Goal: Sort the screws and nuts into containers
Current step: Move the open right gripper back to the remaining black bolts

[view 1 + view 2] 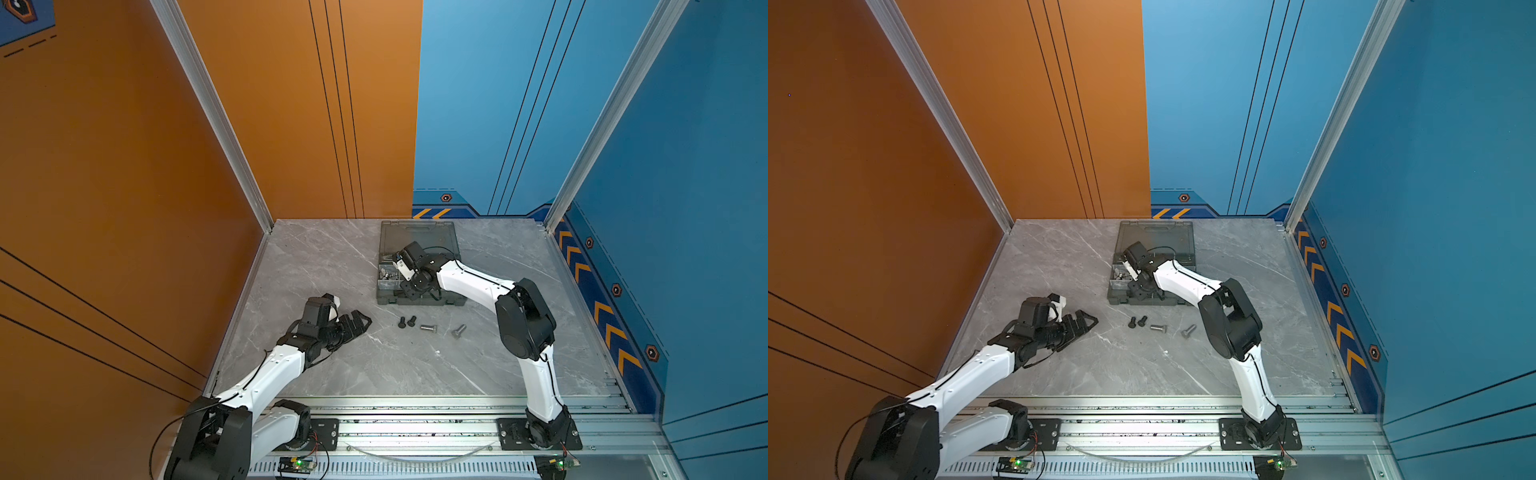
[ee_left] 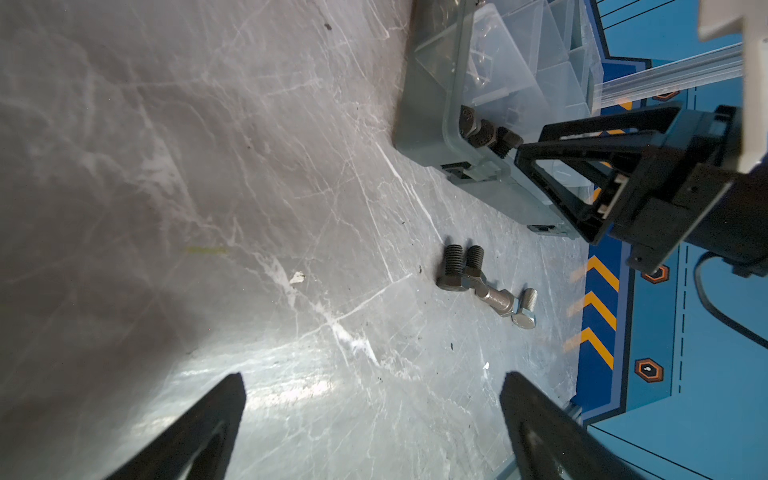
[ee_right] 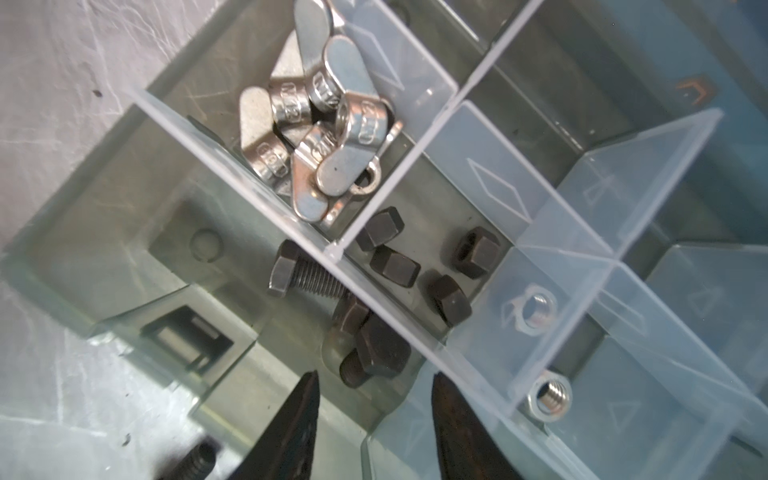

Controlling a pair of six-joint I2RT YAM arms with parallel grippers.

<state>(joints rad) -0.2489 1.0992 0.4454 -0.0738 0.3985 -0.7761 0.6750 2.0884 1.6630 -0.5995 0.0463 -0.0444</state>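
Step in hand, as we judge it: setting a black bolt down in the corner compartment of the organiser case [image 1: 419, 300]. The right gripper [image 3: 372, 388] hangs over that compartment with its jaws part-way apart and nothing between them. A heap of black bolts [image 3: 376, 353] lies on the compartment floor just beyond the fingertips, apart from them. A single black bolt [image 3: 291, 274] lies further in, against the translucent divider [image 3: 232, 174].

To do this well, we let the jaws clear the bolt heads fully, then lift straight up. A sideways pull would risk catching the divider or dragging a bolt over it into the black hex nuts [image 3: 395, 266] next door. The wing nuts [image 3: 324, 137] and silver hex nuts [image 3: 536, 309] sit in compartments of their own, and we leave them undisturbed.

On the table [image 1: 332, 270], in front of the case, lie two loose black bolts [image 1: 402, 322] and two silver bolts [image 1: 428, 328] — all unsorted. The left gripper [image 1: 361, 321] is poised low on their left, jaws wide and empty — near the black pair, well apart from the case.
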